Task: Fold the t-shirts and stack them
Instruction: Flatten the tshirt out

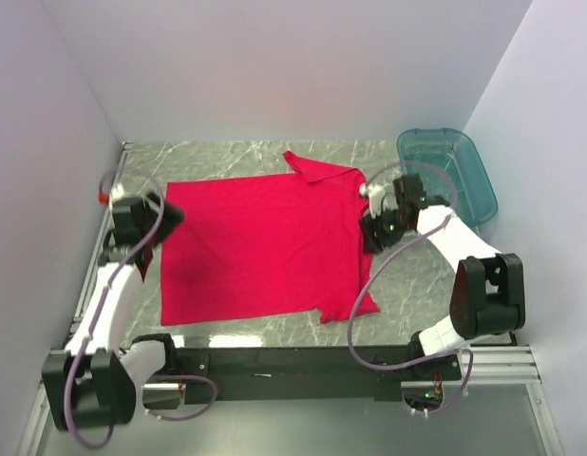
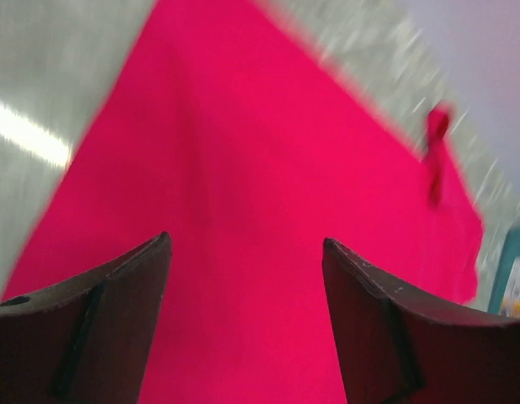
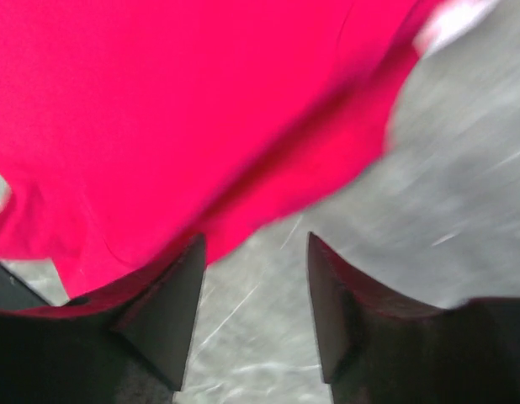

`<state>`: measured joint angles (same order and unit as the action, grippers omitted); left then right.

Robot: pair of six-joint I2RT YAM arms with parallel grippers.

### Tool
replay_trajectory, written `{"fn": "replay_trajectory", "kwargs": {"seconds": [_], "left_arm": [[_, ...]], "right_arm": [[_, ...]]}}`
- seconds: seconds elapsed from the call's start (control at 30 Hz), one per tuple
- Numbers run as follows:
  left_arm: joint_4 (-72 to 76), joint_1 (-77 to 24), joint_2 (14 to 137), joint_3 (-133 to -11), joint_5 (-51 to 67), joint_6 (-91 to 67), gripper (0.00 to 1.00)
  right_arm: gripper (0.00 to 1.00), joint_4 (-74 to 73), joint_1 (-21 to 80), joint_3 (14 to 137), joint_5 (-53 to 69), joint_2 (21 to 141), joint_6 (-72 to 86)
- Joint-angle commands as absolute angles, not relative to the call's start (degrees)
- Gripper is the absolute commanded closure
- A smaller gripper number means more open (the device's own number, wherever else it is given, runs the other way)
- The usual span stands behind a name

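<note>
The t-shirt [image 1: 260,247] lies spread flat on the table [image 1: 407,275], its long axis running side to side — what looks like the hem by the left gripper [image 1: 170,216], the sleeves toward the right gripper [image 1: 372,231]. Each gripper hangs at its own end of the cloth with its fingers parted and grasping nothing — so each arm is nearest one short edge.

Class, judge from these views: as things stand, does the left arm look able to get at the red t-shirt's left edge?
Probably yes. The left end effector is open right at that edge of the red t-shirt, with nothing lying in between.
</note>
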<state>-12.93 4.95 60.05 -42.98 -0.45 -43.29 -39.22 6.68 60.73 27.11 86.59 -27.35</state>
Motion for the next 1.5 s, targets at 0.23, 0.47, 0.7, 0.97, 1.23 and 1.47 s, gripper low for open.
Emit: {"fn": "replay_trajectory", "kwargs": {"seconds": [0.23,0.47,0.7,0.97,1.23,1.47], "left_arm": [[-31.46,5.27,49.4,-30.42,6.77,-57.66,0.25],[-32.69,5.27,49.57,-27.69,6.94,-60.55,0.26],[-33.14,5.27,51.86,-28.04,5.28,-61.35,0.27],[-32.43,5.27,52.38,-28.04,5.1,-61.0,0.27],[-31.03,5.27,52.47,-27.33,5.71,-61.44,0.26],[-33.22,5.27,51.16,-30.05,6.33,-58.1,0.22]], "right_arm": [[0.45,-37.18,7.29,51.95,20.91,87.71,-21.27],[0.44,-39.1,8.26,55.37,24.34,95.69,-20.39],[0.6,-40.07,8.53,55.99,24.61,96.24,-20.83],[1.0,-45.0,4.76,54.15,18.05,90.36,-26.62],[0.82,-42.71,-3.16,53.17,8.52,84.73,-31.11],[0.39,-53.93,-3.25,55.99,18.26,76.65,-44.44]]}}
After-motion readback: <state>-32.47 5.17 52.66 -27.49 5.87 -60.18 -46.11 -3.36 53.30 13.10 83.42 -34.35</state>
